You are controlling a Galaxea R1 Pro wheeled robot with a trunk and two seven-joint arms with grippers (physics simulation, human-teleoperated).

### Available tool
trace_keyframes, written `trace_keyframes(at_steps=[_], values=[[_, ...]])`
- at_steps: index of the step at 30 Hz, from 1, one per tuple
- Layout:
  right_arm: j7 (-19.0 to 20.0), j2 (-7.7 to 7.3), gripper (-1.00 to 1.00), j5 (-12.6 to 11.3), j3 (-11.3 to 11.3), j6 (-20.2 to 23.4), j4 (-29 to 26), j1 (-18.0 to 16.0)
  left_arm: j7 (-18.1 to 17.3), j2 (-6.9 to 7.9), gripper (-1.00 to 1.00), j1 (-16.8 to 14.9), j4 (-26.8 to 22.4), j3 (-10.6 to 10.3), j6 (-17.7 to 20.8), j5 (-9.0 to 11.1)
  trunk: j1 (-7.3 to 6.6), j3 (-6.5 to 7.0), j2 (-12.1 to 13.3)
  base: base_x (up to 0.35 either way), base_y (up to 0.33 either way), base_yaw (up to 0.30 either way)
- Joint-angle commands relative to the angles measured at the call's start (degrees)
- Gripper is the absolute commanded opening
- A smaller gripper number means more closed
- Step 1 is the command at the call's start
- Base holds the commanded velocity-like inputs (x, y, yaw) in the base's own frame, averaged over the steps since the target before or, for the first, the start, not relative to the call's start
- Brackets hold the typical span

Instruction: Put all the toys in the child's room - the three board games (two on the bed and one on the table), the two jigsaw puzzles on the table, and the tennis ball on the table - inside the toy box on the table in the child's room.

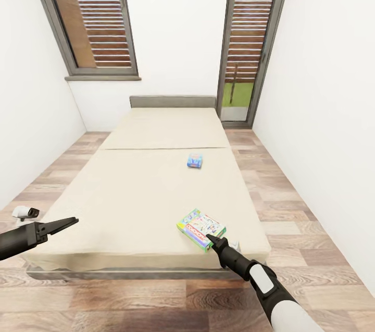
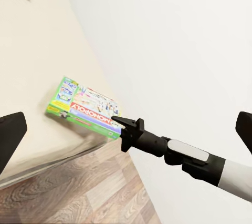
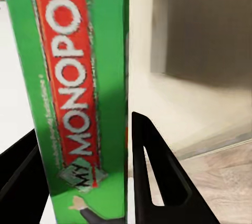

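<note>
Now the right gripper (image 1: 210, 239) holds the Monopoly box (image 1: 201, 226) by its edge just above the bed (image 1: 130, 191).

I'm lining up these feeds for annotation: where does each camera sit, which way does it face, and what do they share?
Head view: high on the robot, facing down over the bed; left tool and right tool show low in frame.
Left wrist view: on the left arm, looking across the bed's foot at the right tool by the Monopoly box.
Right wrist view: on the right arm, close on the Monopoly box between its fingers.
Shared: all three show the Monopoly box.
</note>
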Motion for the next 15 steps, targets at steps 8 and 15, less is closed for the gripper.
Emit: trace_keyframes(at_steps=[8,15], values=[[0.0,0.67,-1.00,0.5,5.2,0.6,-2.7,-0.4,-0.3,0.33,1.00,-0.5,0.0,0.1,0.8,-0.8,-1.77,1.39,3.2,0.000,0.000,0.000],[0.0,0.66,-1.00,0.5,9.6,0.5,-4.5,-0.4,-0.3,0.36,1.00,-0.6,0.0,0.1,0.8,-0.9,-3.31,2.65,6.0,0.000,0.000,0.000]])
